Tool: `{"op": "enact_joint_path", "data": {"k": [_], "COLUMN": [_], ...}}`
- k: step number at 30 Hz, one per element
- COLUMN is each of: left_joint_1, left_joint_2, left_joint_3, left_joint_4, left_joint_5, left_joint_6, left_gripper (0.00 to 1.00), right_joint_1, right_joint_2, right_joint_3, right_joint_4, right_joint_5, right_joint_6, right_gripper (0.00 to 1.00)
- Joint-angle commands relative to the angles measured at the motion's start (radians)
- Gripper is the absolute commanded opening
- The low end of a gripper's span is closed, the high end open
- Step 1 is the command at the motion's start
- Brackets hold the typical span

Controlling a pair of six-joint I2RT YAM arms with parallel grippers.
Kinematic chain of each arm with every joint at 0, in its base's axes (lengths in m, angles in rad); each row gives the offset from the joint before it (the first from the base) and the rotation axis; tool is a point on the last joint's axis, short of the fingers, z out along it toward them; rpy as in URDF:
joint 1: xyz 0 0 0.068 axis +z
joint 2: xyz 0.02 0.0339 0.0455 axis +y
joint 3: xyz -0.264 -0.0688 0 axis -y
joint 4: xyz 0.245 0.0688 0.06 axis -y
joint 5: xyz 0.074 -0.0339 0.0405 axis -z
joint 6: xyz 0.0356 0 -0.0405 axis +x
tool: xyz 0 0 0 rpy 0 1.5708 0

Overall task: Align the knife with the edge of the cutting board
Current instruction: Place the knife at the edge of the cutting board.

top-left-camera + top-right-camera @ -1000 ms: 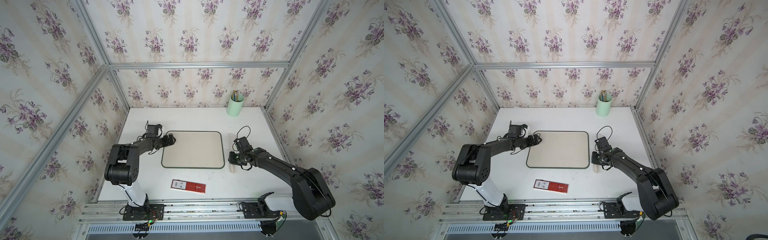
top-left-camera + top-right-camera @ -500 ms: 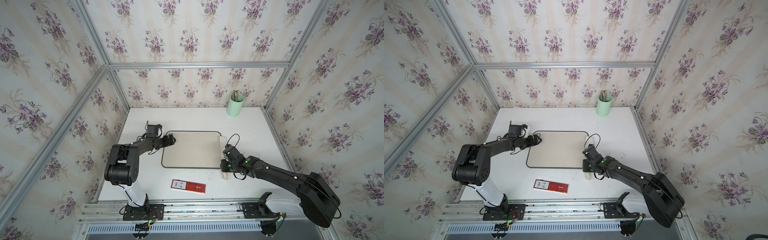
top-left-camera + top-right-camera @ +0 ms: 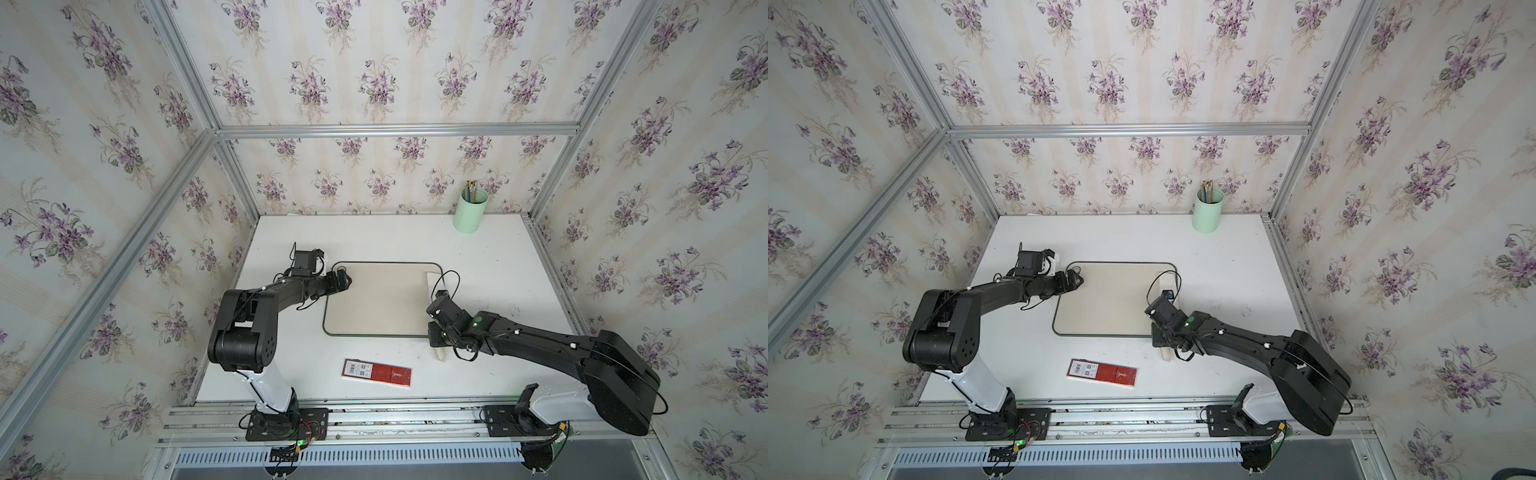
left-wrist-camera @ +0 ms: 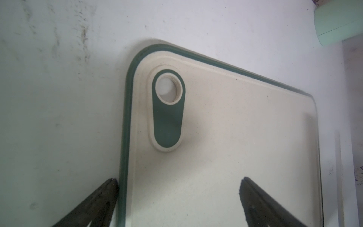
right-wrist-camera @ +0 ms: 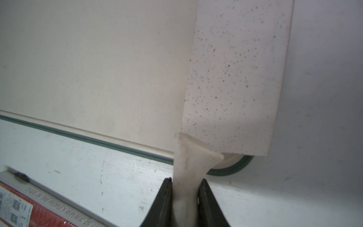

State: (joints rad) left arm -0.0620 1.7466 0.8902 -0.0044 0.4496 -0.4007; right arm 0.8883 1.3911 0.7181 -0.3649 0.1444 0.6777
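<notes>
We see the right tool (image 5: 185,181) clenched on the knife (image 5: 235,78) by its handle. Its blade lies over the cutting board (image 3: 378,299) along the right edge, mid-frame in both top views. The left tool (image 4: 178,181) is spread wide at the board's upper-left corner.

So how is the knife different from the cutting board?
The cutting board is big with a green rim; the knife is narrow with a speckled blade. The board lies flat on the table; the right gripper grips the knife's handle. Both are pale and flat.
</notes>
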Motion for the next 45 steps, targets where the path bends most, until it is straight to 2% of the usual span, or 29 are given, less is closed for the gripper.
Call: {"op": "enact_joint_path", "data": {"k": [1, 13, 38, 45], "left_joint_1": [-0.001, -0.002, -0.002, -0.002], "left_joint_2": [-0.002, -0.011, -0.018, -0.007], "left_joint_3": [-0.004, -0.014, -0.022, -0.009], "left_joint_4": [-0.049, -0.045, -0.040, -0.053], "left_joint_5": [0.021, 0.012, 0.015, 0.023], "left_joint_6": [-0.013, -0.018, -0.015, -0.010], "left_gripper": [0.99, 1.00, 1.00, 0.99], "right_joint_1": [0.010, 0.114, 0.159, 0.164], "right_joint_2": [0.002, 0.063, 0.226, 0.226], "right_joint_3": [0.005, 0.054, 0.131, 0.133], "right_joint_4": [-0.024, -0.110, -0.145, -0.163], "right_joint_5": [0.053, 0.133, 0.162, 0.175], "right_joint_6": [0.038, 0.150, 0.195, 0.203], "right_gripper": [0.04, 0.06, 0.09, 0.10]}}
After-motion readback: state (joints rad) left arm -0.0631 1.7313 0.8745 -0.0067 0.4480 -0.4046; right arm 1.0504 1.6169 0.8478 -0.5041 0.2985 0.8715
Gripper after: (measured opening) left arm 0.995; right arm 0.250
